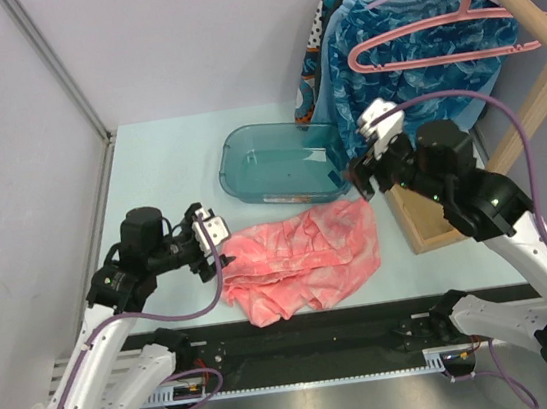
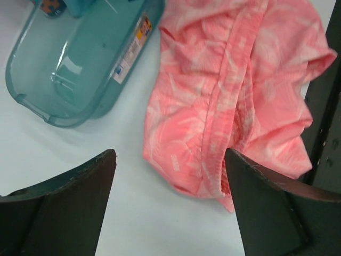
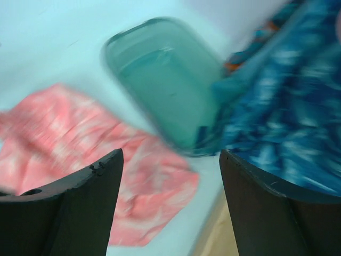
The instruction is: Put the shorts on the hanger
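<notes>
Shorts: crumpled on tabletop, just right of left tool, below-left of right tool. Both tools released, empty. Hanger: on rail beyond right tool, bare. Hanging not begun

The pale table carries the crumpled coral shorts (lying near its front edge). A teal plastic tub sits just behind them.

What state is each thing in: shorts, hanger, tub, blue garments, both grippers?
shorts: crumpled on the table, unheld.
hanger: hooked on the wooden rail, no shorts on it.
tub: upright, looks empty.
blue garments: hanging from the rail.
left gripper: open, empty.
right gripper: open, empty.
</notes>
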Controlling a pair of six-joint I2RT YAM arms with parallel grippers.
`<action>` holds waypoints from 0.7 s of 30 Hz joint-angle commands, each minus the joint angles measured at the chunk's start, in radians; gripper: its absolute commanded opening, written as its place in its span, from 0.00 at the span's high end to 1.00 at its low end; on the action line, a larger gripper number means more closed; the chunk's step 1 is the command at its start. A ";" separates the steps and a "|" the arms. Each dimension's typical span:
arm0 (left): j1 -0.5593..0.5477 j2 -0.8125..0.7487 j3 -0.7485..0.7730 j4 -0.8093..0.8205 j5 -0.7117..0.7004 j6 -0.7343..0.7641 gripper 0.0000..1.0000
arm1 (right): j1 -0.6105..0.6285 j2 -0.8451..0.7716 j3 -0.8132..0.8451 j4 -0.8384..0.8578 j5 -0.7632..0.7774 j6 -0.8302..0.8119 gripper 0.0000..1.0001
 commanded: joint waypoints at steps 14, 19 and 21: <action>-0.004 0.064 0.111 0.124 0.111 -0.141 0.11 | -0.069 0.162 0.118 0.582 0.336 -0.247 0.18; -0.004 0.054 0.125 0.110 0.102 -0.102 0.11 | -0.025 0.288 0.118 0.609 0.553 -0.821 0.15; -0.004 0.041 0.127 0.116 0.085 -0.090 0.11 | -0.030 0.326 0.118 0.609 0.610 -0.900 0.09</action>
